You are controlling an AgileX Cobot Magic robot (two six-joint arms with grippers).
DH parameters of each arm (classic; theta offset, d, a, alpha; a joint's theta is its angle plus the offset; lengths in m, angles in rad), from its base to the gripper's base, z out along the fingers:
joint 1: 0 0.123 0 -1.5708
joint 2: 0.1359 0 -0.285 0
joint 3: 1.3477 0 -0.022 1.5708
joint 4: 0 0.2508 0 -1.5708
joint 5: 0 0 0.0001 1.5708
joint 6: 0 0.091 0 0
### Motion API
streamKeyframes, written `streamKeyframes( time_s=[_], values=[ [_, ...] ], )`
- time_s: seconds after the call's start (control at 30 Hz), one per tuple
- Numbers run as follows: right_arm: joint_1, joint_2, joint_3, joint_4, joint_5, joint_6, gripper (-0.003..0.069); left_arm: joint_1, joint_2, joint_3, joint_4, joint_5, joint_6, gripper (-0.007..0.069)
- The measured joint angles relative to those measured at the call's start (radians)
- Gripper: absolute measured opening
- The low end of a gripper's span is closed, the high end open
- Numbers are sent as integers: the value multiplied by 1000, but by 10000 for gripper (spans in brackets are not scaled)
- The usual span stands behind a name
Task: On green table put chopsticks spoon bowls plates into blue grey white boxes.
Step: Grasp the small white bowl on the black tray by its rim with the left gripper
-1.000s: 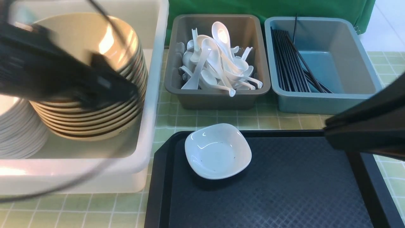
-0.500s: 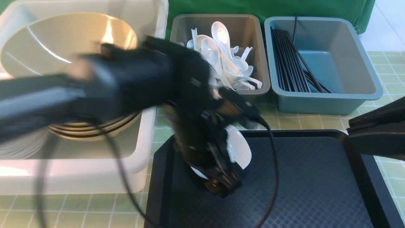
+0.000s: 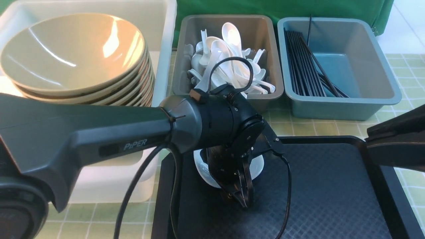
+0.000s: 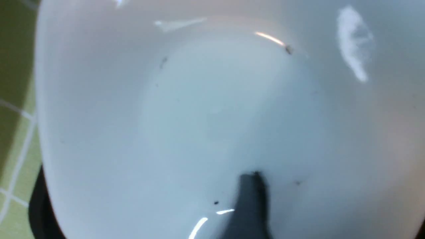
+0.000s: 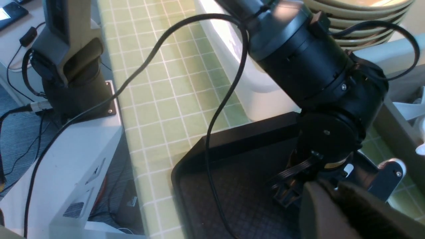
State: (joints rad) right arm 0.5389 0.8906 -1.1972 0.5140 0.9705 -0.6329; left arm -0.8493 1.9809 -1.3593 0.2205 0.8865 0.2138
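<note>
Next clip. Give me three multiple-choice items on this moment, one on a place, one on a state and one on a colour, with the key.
1. Where is the small white dish?
A) on the black tray
B) inside a box
C) on bare cloth

2. How do the tan bowls stand in the white box?
A) upside down
B) nested in one stack
C) scattered singly

3. The chopsticks lie in a box of what colour?
A) white
B) grey
C) blue

Key:
1 A: the tray's dark surface shows around the dish.
2 B: the bowls' rims show layered, open side up.
3 C: the black sticks lie in the blue box.
</note>
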Motion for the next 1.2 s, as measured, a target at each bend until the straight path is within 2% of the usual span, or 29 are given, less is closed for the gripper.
streamKeyframes(
  time_s=[0.1, 0.13, 0.2, 0.4, 0.6, 0.7, 0.87, 1.1, 1.2],
  values=[
    [0, 0, 0, -3, 0, 0, 78, 0, 1, -1, -11, -4, 39, 213],
    [0, 0, 0, -7, 0, 1, 78, -1, 0, -5, -6, -10, 53, 127],
    [0, 0, 0, -9, 0, 2, 78, -5, -10, -10, 4, -11, 55, 85],
    [0, -1, 0, -17, 1, 3, 83, -39, -26, -10, -55, -8, 90, 88],
    [0, -1, 0, -27, 1, 3, 90, -199, -32, -10, -236, -86, 212, 90],
    [0, -1, 0, -34, 1, 4, 92, -238, -29, -10, -278, -140, 192, 90],
    [0, -1, 0, -37, 7, 5, 97, -243, -28, -10, -286, -168, 80, 90],
    [0, -1, 0, -37, 9, 6, 104, -243, -26, -10, -285, -168, 65, 95],
    [0, -1, 0, -37, 18, 6, 109, -243, -19, -10, -309, -165, 59, 136]
  ],
)
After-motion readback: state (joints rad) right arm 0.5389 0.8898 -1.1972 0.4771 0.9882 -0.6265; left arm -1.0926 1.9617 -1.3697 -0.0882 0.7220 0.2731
